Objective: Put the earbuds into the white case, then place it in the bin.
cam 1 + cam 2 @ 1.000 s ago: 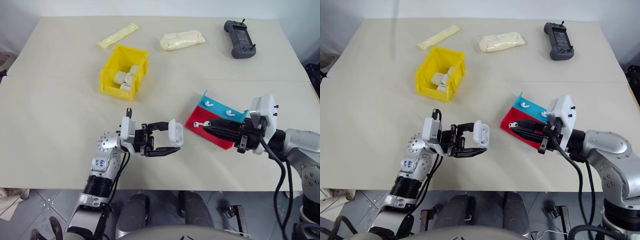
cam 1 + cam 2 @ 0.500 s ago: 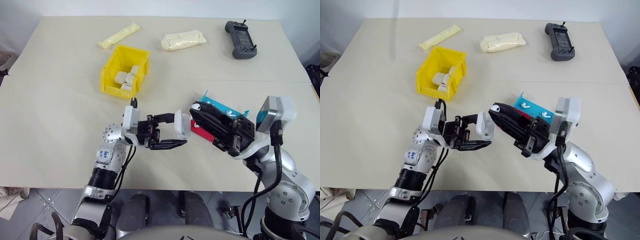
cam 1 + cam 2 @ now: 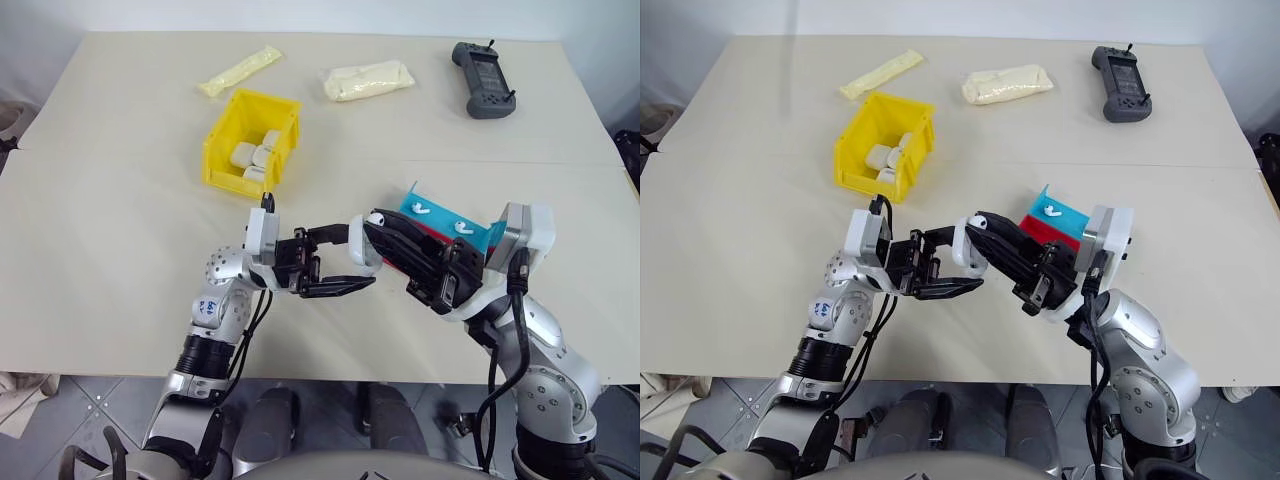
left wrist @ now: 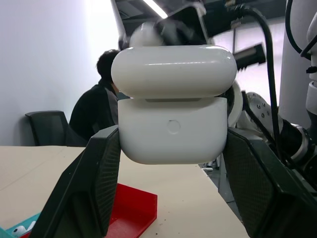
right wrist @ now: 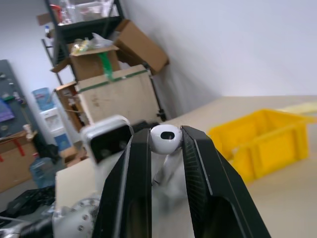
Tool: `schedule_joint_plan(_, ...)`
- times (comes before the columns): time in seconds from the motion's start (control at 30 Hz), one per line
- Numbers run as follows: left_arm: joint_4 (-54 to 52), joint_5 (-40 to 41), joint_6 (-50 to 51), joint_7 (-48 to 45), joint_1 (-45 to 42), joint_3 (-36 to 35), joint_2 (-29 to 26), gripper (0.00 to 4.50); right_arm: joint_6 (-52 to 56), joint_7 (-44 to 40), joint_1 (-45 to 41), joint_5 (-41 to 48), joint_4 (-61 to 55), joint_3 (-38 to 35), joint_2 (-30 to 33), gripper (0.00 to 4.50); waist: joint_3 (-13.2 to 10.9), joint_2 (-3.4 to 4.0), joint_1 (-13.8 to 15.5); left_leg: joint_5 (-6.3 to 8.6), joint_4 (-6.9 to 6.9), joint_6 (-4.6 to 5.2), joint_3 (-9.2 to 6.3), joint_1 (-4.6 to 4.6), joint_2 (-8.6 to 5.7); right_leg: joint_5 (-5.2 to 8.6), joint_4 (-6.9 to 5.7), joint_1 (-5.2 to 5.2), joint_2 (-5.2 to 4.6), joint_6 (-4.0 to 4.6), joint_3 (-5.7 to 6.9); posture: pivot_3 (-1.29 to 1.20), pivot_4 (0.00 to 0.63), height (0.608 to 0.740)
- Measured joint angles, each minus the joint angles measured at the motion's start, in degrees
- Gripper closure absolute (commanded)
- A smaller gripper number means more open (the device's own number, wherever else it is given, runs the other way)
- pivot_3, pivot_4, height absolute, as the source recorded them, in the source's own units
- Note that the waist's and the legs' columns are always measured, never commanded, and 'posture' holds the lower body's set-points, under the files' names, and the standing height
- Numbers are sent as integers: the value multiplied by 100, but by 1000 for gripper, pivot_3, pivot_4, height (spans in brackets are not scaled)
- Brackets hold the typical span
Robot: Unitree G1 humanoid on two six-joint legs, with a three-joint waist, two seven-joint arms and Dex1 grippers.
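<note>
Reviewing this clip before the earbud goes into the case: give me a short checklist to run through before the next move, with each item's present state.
1. Left gripper grips the white case between its fingers: ok.
2. Case lid flipped up: ok, lid raised above the body in the left wrist view.
3. Right gripper holds an earbud between its fingers: ok.
4. Earbud lined up over the case's opening: cannot tell; its tip is close to the case, but the cavity is hidden.
5. More earbuds left on the red and teal tray: ok, two on the teal part.
6. Bin has room: ok, white items lie in it, part of its floor is bare.
</note>
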State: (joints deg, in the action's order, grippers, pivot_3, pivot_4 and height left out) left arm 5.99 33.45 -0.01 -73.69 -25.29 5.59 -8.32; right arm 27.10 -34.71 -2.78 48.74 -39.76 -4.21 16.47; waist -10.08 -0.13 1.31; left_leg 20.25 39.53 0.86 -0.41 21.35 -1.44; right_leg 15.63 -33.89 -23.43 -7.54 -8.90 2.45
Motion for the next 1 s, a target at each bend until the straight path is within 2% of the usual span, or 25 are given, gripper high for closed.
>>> schedule_joint_plan(0.4,-81,-1,60,46,80,12,20,1745,-494,-221,136,-123,247,91,21,3997,0,0,2,0,0,0,0,0,1,0,0,0,1,0,0,0,150,740)
schedule_joint_plan(1.0,-78,-15,115,76,135,10,-1,1745,-1478,-631,-26,-813,872,527,22,3997,0,0,0,0,0,0,1,0,0,0,0,0,1,0,0,0,150,740)
